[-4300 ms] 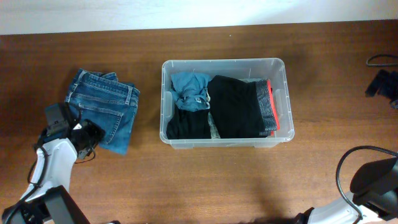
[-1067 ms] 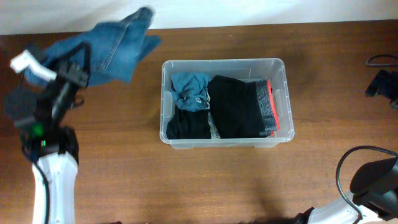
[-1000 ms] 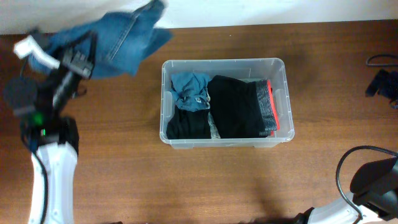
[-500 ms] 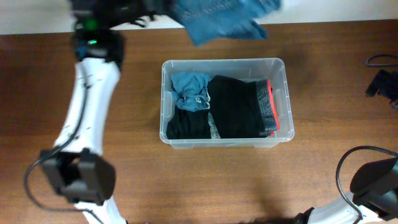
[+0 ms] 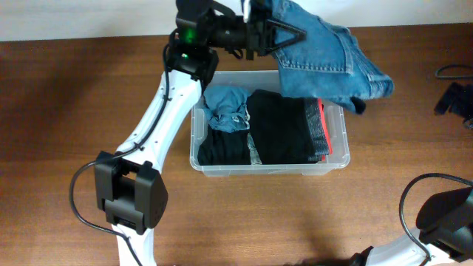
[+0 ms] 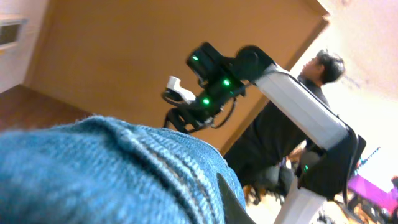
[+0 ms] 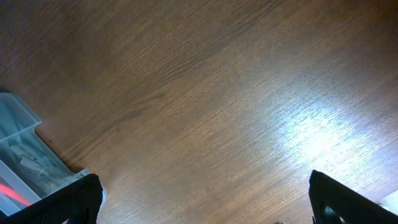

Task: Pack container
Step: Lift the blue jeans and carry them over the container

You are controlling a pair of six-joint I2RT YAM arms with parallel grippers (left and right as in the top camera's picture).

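Observation:
The clear plastic container (image 5: 332,83) stands mid-table, holding a crumpled blue garment (image 5: 225,107), black clothes (image 5: 277,133) and a grey and red waistband (image 5: 319,125). My left gripper (image 5: 275,33) is shut on folded blue jeans (image 5: 329,55) and holds them in the air over the container's far right part. In the left wrist view the jeans (image 6: 93,174) fill the lower frame, with one dark finger (image 6: 231,202) against the denim. My right gripper (image 7: 205,199) is open and empty over bare table; a corner of the container (image 7: 25,155) shows at its left.
The wooden table (image 5: 89,111) lies around the container. My right gripper and its cable (image 5: 451,72) show at the far right edge. The right arm's elbow (image 5: 443,214) sits at the lower right corner.
My left arm lifted the jeans from the table's left side and swung them right, from above the container's far left corner to over its right part. The right arm has not moved.

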